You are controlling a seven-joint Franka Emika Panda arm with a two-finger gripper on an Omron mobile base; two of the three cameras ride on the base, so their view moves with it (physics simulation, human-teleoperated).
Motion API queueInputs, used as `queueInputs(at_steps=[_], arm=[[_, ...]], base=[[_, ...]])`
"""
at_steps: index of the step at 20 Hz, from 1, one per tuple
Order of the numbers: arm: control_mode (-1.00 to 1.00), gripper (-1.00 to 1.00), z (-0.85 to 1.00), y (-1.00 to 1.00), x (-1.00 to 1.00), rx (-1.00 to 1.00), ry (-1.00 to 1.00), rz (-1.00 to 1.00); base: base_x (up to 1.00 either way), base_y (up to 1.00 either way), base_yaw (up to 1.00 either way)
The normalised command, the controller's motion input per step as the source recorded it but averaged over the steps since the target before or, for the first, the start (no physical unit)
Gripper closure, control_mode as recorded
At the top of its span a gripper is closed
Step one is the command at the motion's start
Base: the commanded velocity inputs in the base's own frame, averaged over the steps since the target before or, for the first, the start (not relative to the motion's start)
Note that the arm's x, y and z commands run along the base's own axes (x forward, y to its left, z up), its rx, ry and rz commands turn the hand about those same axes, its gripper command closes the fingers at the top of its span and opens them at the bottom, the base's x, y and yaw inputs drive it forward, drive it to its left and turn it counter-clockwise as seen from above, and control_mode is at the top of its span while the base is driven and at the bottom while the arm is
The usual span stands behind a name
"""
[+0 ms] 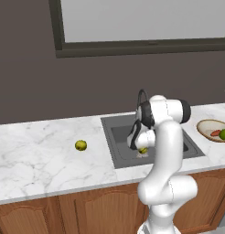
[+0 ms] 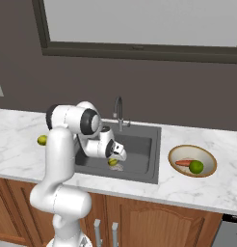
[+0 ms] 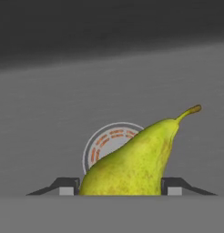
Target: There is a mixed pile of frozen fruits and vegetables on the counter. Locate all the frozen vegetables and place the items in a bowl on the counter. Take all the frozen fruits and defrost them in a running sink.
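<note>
Left base view: the gripper [image 1: 142, 150] dips into the grey sink [image 1: 121, 157], lowering a pear [image 1: 143, 150] for defrosting; a ball [image 1: 80, 145] waits on marble.

Right base view: carrot [image 2: 185, 163] and lime [image 2: 196, 167] lie in the bowl [image 2: 207, 155].

Hand view: half-closed fingers [image 3: 173, 185] clamp the smooth pear over the drain [image 3: 104, 141].

Down inside the dark grey square recessed sink [image 1: 119, 151]: two-finger gripper [image 1: 142, 152], clamped on a small yellow-green pear [image 1: 143, 150]. Well to the left on the white marble counter [image 1: 36, 160], a dull yellow-green ball [image 1: 81, 145]. Far right, a wooden-rimmed shallow bowl [image 1: 203, 129] holding a slim orange carrot [image 1: 216, 133] and bright green ball [image 1: 224, 134].
</note>
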Motion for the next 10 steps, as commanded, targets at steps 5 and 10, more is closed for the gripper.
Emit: queueInputs(at_steps=[5,10], arm=[[-1.00,1.00,-0.24,0.00,0.09,0.00,-0.01,0.00],[-1.00,1.00,-0.16,0.00,0.05,0.02,0.00,0.00]], base=[[0.00,0.00,0.00],[0.00,0.00,0.00]])
